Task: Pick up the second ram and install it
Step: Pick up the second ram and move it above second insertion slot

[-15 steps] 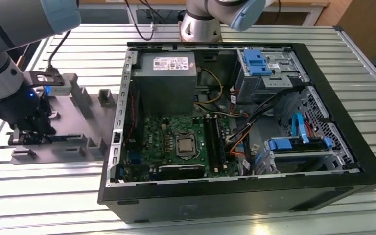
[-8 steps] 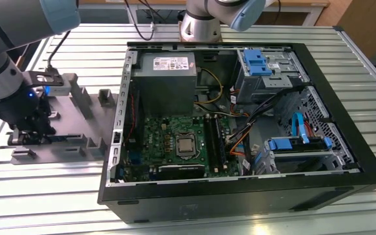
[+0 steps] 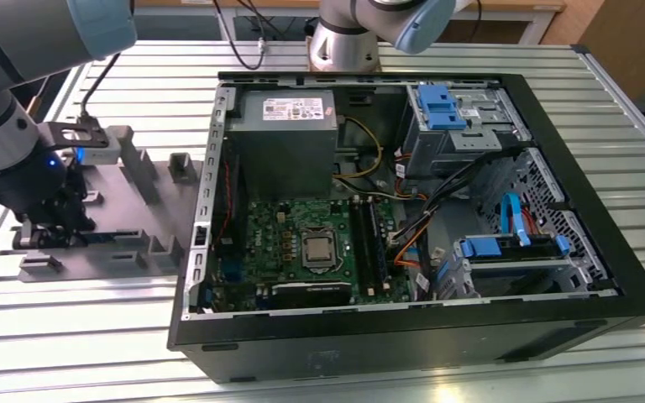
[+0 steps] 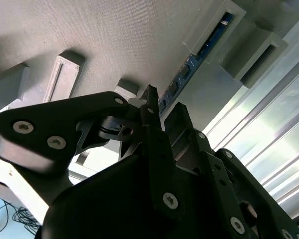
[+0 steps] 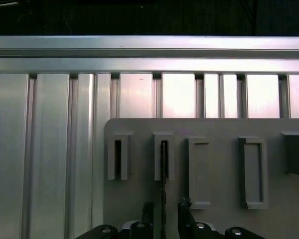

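Exterior view's left: second ram [image 4: 200,52] stands on edge in the slots of the grey fixture [image 3: 121,217]. Gripper [image 5: 164,208] straddles it, jaws parted, seemingly not touching. Light, stiff, thin, fragile board. Pinch the flat faces mid-length, gently.

In the second wrist view we see just 1 stretch of the second ram [image 4: 204,48]. Its blue edge leaves a slot of the grey fixture [image 4: 114,40] and is hidden behind the 2 fingers [image 4: 150,107] of the gripper [image 4: 163,102]. In the first wrist view it stands edge-on, so we cannot make out chips or label, and the frame edge cuts off the gripper's body. At the exterior view's left, the arm [image 3: 9,126] covers part of the fixture and is cropped at the upper left corner.
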### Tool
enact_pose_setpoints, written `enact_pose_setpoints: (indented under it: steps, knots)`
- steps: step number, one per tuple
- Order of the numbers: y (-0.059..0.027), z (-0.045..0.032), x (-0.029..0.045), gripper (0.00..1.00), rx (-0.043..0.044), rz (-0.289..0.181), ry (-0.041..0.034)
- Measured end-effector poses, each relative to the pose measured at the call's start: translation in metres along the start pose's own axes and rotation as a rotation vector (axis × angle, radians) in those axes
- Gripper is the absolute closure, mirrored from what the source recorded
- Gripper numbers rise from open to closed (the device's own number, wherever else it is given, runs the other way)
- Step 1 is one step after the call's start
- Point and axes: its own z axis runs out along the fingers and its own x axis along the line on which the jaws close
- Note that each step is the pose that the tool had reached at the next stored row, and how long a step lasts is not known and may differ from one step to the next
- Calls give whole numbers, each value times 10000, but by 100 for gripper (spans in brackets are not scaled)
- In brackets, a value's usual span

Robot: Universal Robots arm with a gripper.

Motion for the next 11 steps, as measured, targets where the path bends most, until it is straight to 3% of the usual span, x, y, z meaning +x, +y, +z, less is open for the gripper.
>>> enact_pose_setpoints:
  steps: [8,10,11]
  knots:
    - [0,15,-27,67,-3,-1,2]
    - [0,21,-27,68,-2,0,1]
    - [0,23,-27,75,-2,-1,1]
